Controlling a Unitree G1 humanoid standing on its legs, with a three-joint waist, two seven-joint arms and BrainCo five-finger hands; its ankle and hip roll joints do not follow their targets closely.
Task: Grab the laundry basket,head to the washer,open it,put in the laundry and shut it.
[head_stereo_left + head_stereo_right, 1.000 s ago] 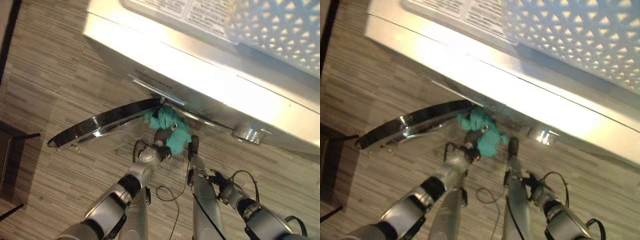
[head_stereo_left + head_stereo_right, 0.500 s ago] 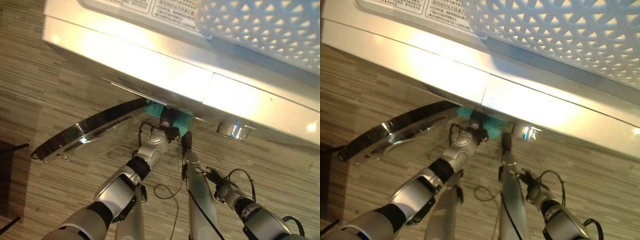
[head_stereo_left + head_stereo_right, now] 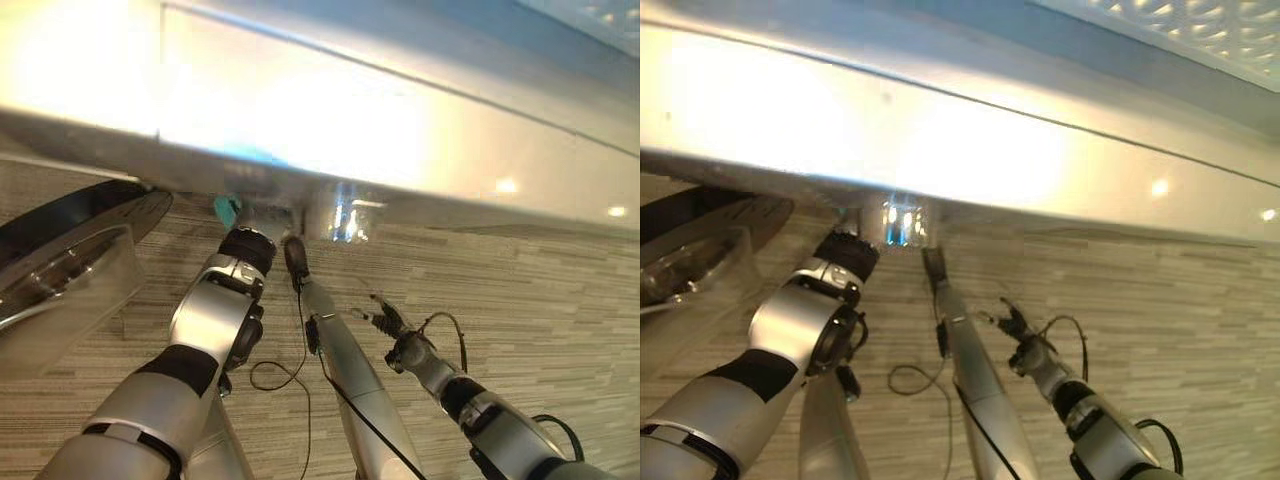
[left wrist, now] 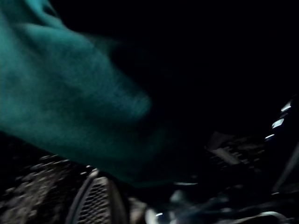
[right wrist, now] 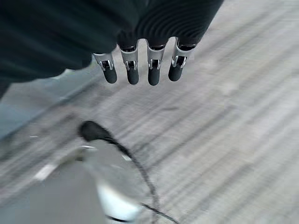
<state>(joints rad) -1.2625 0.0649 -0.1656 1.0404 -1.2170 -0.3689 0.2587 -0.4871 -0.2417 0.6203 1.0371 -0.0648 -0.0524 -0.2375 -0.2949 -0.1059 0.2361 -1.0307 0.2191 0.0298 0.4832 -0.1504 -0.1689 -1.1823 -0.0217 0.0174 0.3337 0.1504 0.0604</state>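
The silver washer (image 3: 400, 120) spans the top of both eye views, and its round glass door (image 3: 60, 260) hangs open at the left. My left arm reaches under the washer's front edge into the opening; the left hand's dark ribbed cover (image 3: 246, 248) shows at the rim. A scrap of teal laundry (image 3: 226, 208) peeks out beside it. In the left wrist view the teal cloth (image 4: 60, 93) lies in the dark drum. My right hand (image 3: 386, 322) hangs low over the floor, its fingers (image 5: 140, 67) straight and holding nothing. The white lattice basket (image 3: 1200, 25) rests on the washer's top.
A chrome dial (image 3: 340, 215) sits on the washer's front just right of the opening. Striped wood-look floor (image 3: 540, 300) stretches out to the right of the arms. The open door takes up the space at the left.
The camera has tipped forward and closer to the washer. My left hand has pushed the teal cloth from the rim of the opening into the drum. The right hand has drifted right.
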